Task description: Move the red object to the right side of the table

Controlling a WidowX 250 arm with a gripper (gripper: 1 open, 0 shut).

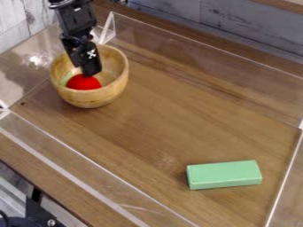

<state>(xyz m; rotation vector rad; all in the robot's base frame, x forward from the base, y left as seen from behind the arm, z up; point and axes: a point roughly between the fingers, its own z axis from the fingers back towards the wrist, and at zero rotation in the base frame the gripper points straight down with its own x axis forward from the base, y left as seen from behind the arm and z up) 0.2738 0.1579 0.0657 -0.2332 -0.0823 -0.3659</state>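
The red object (pixel 81 82) is a small bright-red rounded toy lying inside a wooden bowl (pixel 109 92) at the far left of the table (pixel 178 115). My gripper (pixel 84 67) hangs down over the bowl's back left, its black fingers just above and behind the red toy. The jaws stand open with nothing between them. The fingers hide the top of the toy, so its stem does not show.
A flat green rectangular block (pixel 224 174) lies near the front right corner. Low clear plastic walls (pixel 71 173) edge the tabletop. A wooden slat wall stands behind.
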